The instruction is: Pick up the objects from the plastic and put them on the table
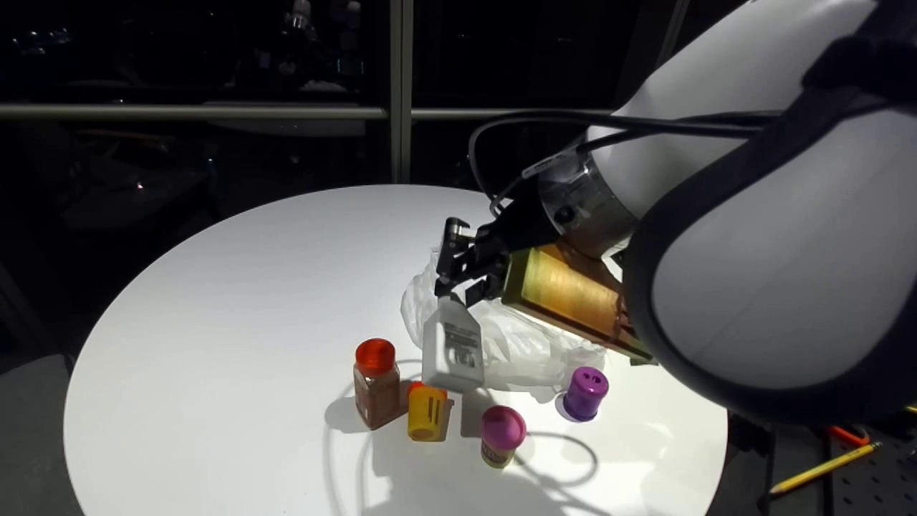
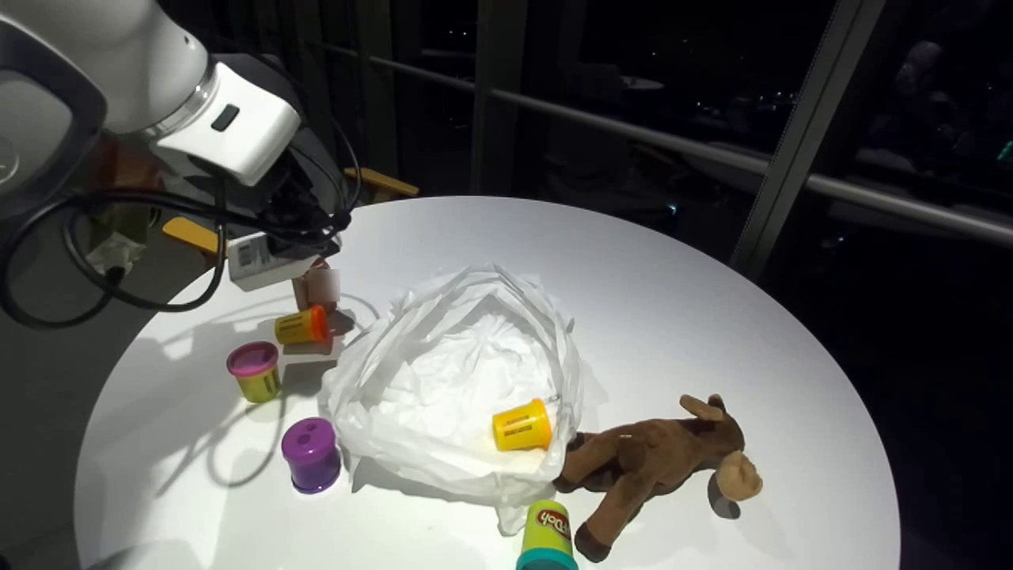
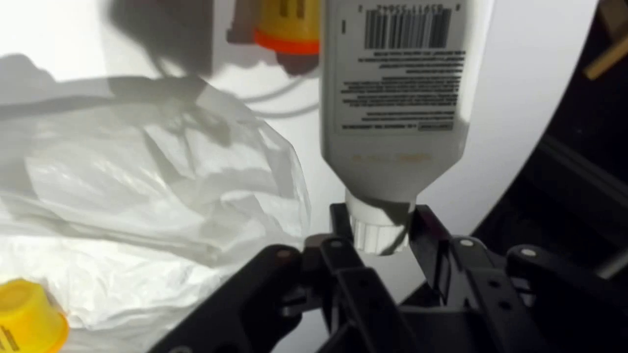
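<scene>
My gripper [image 3: 380,228] is shut on the white cap of a white bottle [image 3: 397,108] with a barcode label. The bottle also shows in both exterior views [image 1: 453,351] [image 2: 265,263], held above the white round table [image 1: 236,344] beside the plastic. The plastic is a crumpled, open white bag [image 2: 443,380], seen in the wrist view [image 3: 196,191] to the left of the bottle. A yellow tub [image 2: 518,427] with an orange lid lies inside the bag; it shows in the wrist view [image 3: 27,314] at the lower left.
On the table stand a red-lidded jar [image 1: 377,390], a pink-lidded tub [image 1: 501,433] and a purple tub [image 1: 585,394]. A yellow tub [image 1: 426,414] lies close to the jar. A brown plush animal [image 2: 657,459] and a green tub [image 2: 548,530] are beyond the bag.
</scene>
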`<state>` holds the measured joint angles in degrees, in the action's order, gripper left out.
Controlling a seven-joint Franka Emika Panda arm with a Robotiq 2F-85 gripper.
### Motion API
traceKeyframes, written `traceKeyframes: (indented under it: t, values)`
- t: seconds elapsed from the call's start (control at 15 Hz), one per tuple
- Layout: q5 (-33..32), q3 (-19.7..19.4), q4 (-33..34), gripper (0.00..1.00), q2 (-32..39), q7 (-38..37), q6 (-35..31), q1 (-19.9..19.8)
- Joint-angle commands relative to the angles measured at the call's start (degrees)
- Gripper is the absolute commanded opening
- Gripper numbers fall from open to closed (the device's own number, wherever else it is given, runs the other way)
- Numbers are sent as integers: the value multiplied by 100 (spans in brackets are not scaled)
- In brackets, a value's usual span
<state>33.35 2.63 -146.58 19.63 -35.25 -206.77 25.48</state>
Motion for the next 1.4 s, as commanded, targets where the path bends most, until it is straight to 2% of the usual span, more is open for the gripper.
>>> traceKeyframes:
  t: [0.0, 0.33, 0.67, 0.73, 1.0, 1.33]
  values:
    - [90, -230, 210, 17, 142, 478, 1114, 187]
    - [-119, -718, 617, 17, 571, 569, 2396, 572]
    - [-229, -807, 952, 17, 612, 449, 2953, 783]
    - [-517, -696, 990, 17, 663, 225, 2944, 645]
    - [-897, -721, 1126, 17, 739, -46, 3049, 647]
    - [-1056, -850, 1344, 19, 932, -394, 2905, 654]
